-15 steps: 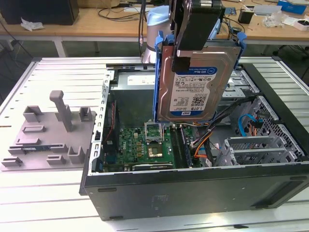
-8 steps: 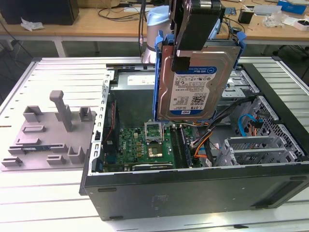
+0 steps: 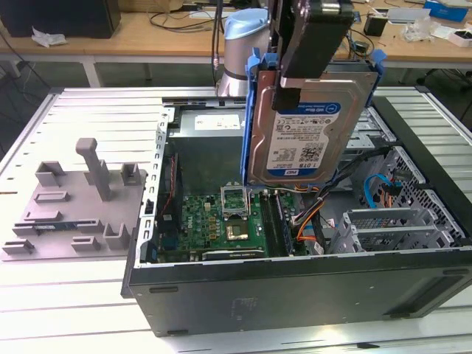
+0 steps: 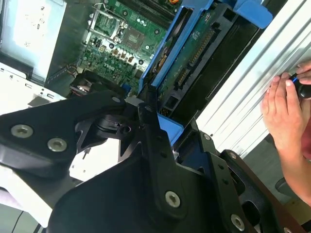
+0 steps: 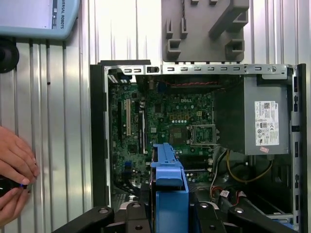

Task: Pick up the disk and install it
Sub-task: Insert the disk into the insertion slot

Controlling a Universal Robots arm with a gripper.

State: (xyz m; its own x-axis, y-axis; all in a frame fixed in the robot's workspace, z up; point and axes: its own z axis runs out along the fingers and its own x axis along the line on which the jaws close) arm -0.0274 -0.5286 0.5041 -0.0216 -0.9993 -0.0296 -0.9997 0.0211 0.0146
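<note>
Disk [image 3: 302, 140] held above the open case [image 3: 295, 295]
We see the gripper [image 3: 293, 82] clamped tight on the disk's top edge, holding it upright over the motherboard [image 3: 217, 217]; a hand [image 5: 14, 167] is beside the case.

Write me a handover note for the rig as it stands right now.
Gripper: shut on the disk, holding it upright in the air above the open computer case.
Done: pickup. The disk is clear of the table.
Left: install. The disk is not seated in the case.
Note: a person's hand is over the table beside the case, holding a small dark object.
</note>
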